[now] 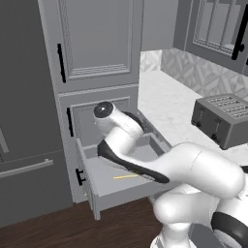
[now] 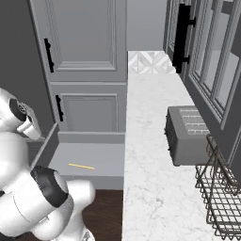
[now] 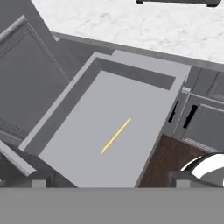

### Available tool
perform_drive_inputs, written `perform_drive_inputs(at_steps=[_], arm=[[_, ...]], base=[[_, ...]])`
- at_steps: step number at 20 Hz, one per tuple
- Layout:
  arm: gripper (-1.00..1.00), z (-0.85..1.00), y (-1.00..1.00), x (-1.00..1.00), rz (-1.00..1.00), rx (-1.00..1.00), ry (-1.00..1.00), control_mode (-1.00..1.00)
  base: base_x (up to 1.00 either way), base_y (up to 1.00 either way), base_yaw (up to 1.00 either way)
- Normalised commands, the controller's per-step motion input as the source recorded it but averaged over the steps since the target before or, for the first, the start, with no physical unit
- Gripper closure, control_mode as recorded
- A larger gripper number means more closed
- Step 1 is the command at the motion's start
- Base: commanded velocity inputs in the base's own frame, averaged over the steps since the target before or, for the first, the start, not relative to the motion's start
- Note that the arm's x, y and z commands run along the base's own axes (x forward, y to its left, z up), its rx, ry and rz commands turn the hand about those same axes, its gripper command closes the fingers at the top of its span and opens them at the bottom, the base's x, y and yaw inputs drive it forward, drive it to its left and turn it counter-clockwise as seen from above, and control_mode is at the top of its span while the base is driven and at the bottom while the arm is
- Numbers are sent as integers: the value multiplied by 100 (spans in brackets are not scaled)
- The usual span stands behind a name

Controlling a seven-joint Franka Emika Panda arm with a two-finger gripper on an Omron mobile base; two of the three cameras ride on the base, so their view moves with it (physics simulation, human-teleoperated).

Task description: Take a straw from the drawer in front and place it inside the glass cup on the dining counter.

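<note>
Pincer wide open, empty

At the lower right of the left base view the arm is glossy white, built of rounded, bulbous shells. Black bands mark its joints, and a dark round cap with a grey centre closes one link end. At the lower left of the right base view, the same white shells and a black ring show.
</note>
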Motion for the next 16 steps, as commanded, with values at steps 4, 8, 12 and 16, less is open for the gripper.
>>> perform_drive_inputs(at_steps=[4, 8, 12, 16], arm=[[-100, 36, -44, 6, -49, 44, 59, -100], [-100, 3, -23, 12, -51, 31, 73, -100], [-100, -33, -1, 16, -60, 7, 36, -100], [-100, -68, 0, 4, -66, -4, 1, -100]], base=[[0, 0, 0], [0, 0, 0], [0, 0, 0], [0, 0, 0]])
